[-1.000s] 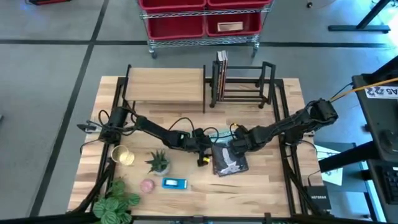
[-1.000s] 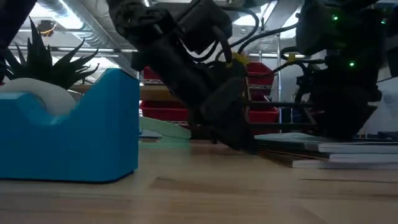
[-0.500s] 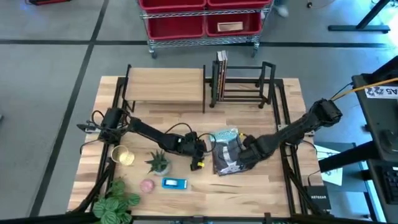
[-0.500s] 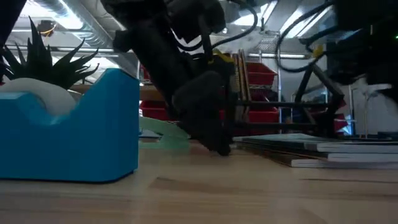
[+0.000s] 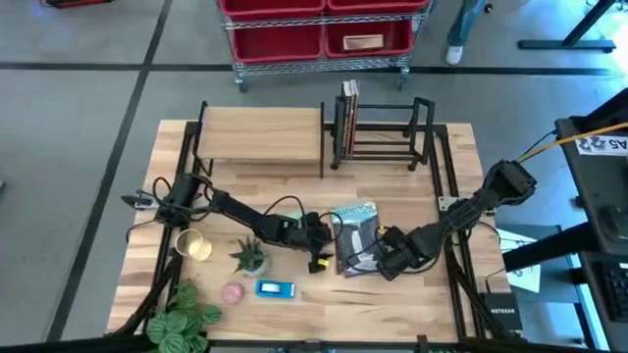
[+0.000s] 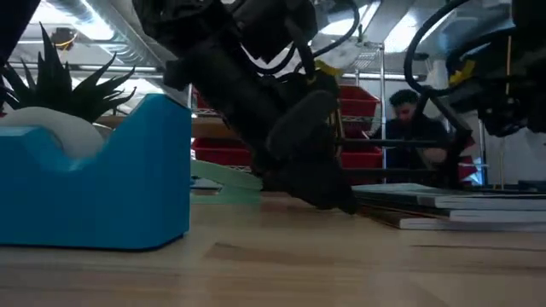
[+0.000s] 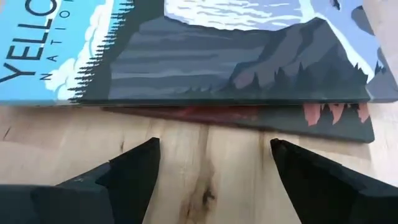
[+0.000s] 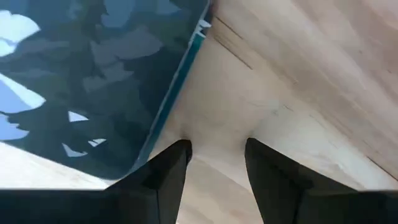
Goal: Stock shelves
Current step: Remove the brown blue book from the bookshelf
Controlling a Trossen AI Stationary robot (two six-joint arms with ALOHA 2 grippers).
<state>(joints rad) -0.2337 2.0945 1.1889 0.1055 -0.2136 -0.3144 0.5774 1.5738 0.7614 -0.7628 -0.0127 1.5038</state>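
Two or three books (image 5: 355, 238) lie flat in a stack on the table's middle; the top one has a Yellowstone cover (image 7: 205, 50). My left gripper (image 5: 320, 241) is open at table height, just left of the stack's edge (image 7: 236, 112), its fingers short of it. My right gripper (image 5: 386, 259) is open with a narrow gap, low over bare wood beside the stack's near right corner (image 8: 198, 28). At the far side stand the wood-topped shelf (image 5: 260, 137) and the black rack (image 5: 381, 132), which holds upright books (image 5: 349, 103).
Near the left front stand a blue tape dispenser (image 5: 276, 289), a small potted plant (image 5: 250, 257), a yellowish cup (image 5: 193, 245), a pink object (image 5: 232, 292) and a leafy plant (image 5: 182, 316). A cart with red bins (image 5: 324, 34) stands beyond the table. A person (image 6: 409, 128) is behind.
My right gripper has drawn back from above the books toward the table's near edge and now sits beside the stack's near right corner. My left gripper has backed slightly left and returned to the stack's left edge.
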